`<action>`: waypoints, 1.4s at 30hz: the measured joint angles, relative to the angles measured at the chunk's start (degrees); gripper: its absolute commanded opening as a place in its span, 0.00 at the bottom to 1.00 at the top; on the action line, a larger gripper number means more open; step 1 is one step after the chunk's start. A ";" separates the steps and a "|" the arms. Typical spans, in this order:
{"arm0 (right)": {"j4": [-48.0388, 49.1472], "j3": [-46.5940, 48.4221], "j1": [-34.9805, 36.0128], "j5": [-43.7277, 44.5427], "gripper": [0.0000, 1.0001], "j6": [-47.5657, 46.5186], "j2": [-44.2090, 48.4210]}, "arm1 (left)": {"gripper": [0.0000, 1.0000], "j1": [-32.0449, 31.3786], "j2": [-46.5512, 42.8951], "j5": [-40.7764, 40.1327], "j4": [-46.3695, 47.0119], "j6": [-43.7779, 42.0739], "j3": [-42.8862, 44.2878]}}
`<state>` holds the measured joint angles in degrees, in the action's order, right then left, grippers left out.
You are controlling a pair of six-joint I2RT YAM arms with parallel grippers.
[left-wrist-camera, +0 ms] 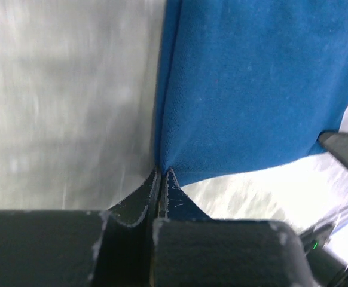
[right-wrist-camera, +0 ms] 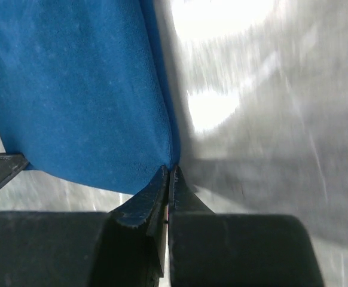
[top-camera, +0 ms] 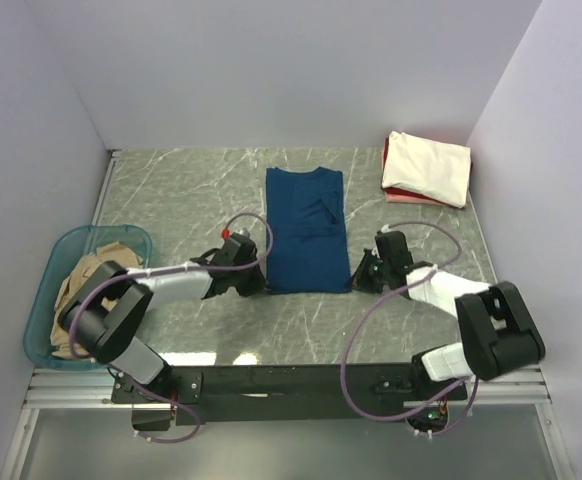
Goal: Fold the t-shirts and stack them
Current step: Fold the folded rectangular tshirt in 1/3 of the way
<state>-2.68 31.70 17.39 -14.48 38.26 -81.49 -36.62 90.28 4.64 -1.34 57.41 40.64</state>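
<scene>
A navy blue t-shirt [top-camera: 306,230] lies in the middle of the table, folded into a long strip. My left gripper [top-camera: 258,283] is shut on its near left corner, and the blue cloth [left-wrist-camera: 252,89] runs straight into the pinched fingertips [left-wrist-camera: 161,172]. My right gripper [top-camera: 356,280] is shut on the near right corner, where the blue cloth [right-wrist-camera: 78,89] meets its closed tips [right-wrist-camera: 169,170]. A folded cream t-shirt [top-camera: 427,168] rests on a red one [top-camera: 399,195] at the back right. Tan t-shirts [top-camera: 83,282] fill the tub.
A translucent teal tub [top-camera: 41,305] stands at the table's left edge beside my left arm. White walls close in the marbled table [top-camera: 181,190] on three sides. The black mounting rail [top-camera: 291,380] runs along the near edge.
</scene>
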 measured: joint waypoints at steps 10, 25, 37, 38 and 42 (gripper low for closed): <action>-7.37 -12.85 2.78 -3.06 0.00 1.31 23.19 | 0.01 -10.21 -18.69 -2.62 -4.87 6.62 -11.89; -26.43 -18.93 8.50 -1.38 0.42 8.59 49.62 | 0.32 -19.30 -35.80 -6.21 -12.72 16.55 -23.56; -19.82 1.57 8.55 6.56 0.15 2.91 30.58 | 0.35 -19.32 -37.90 -10.69 -21.68 16.11 -19.02; -18.47 2.64 8.63 6.82 0.15 2.25 27.82 | 0.34 -19.02 -37.79 -11.87 -23.58 15.21 -16.59; -14.86 4.20 8.72 7.50 0.14 -0.02 21.16 | 0.32 -15.93 -33.92 -14.05 -25.44 10.45 -5.57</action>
<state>-17.54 35.90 26.11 -6.98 38.24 -60.34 -52.56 56.36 -9.41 -26.79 67.85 35.07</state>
